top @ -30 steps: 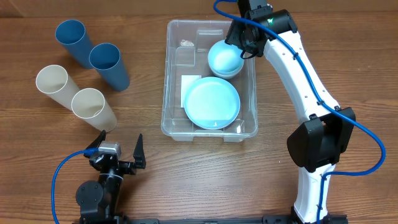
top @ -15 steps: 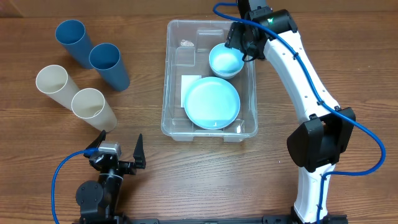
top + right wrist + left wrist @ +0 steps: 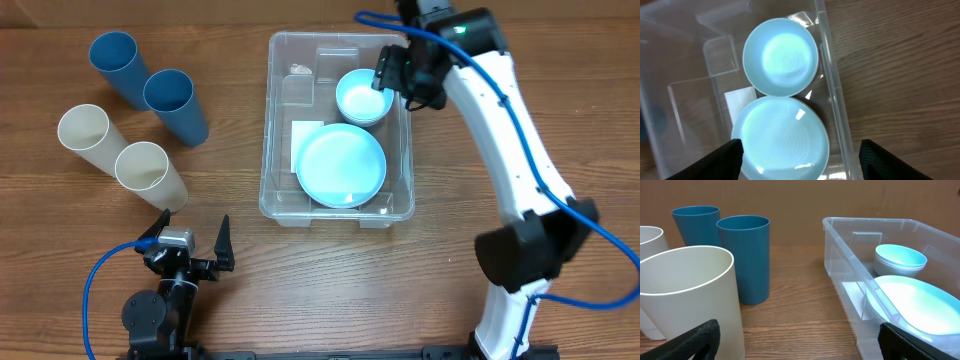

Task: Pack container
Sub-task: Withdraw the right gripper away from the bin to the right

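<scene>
right gripper point(image 3: 800, 147): jaws spread wide and empty; we see it hanging over the container's far-right corner, above the bowl point(image 3: 363, 96)
left gripper point(image 3: 193, 228): jaws open with nothing between them, low at the near table point(image 3: 90, 260) edge
container point(image 3: 267, 120): mid-table, upright
contents: light-blue bowl at far right, with a light-blue plate point(image 3: 341, 165) just beside it
cups: two blue point(image 3: 175, 100) and two cream point(image 3: 148, 170), upright, left of the container

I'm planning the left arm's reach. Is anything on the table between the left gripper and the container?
Nothing visible. Only bare table lies between the left gripper and the container. The nearest cream cup stands off to the left of that path.
</scene>
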Tool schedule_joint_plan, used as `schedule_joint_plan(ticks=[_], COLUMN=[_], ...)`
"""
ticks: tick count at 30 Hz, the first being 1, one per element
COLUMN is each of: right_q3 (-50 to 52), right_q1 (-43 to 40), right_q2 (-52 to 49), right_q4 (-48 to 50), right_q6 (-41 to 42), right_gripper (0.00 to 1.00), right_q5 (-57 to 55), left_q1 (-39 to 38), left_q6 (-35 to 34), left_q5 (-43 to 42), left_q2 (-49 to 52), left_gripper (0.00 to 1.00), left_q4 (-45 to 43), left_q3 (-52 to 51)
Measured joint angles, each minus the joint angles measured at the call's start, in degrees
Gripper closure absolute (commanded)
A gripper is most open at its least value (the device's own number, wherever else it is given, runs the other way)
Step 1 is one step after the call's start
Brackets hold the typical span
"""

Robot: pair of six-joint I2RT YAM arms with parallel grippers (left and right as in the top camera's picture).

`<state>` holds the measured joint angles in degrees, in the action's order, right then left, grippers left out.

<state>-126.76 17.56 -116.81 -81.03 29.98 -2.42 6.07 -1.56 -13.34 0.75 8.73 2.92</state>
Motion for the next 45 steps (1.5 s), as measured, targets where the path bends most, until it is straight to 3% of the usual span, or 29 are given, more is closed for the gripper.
schedule_joint_plan(ticks=[4,9,24,45], right_q3=[0.0,-1.0,-1.1,-1.1], right_q1=[-3.5,-13.2,-42.1,-44.6], right_q2=[5.9,11.0,11.1,11.1], right_q4=[-2.0,-5.2,-6.2,-6.4], right_q6=[0.0,-0.2,-0.2,-0.2], right_gripper=[0.17,0.00,0.00,0.00], right_q5=[0.2,-1.3,-2.9,-2.9], left_q1=[0.0,0.0,0.0,0.0], left_q6=[0.0,0.0,0.0,-1.3], left_q5=[0.0,0.0,0.0,-2.6], left_q2=[0.0,0.0,0.0,0.0], left_gripper=[0.00,0.00,0.00,0.00], left_q4=[0.0,0.0,0.0,-0.6], left_q3=[0.0,0.0,0.0,0.0])
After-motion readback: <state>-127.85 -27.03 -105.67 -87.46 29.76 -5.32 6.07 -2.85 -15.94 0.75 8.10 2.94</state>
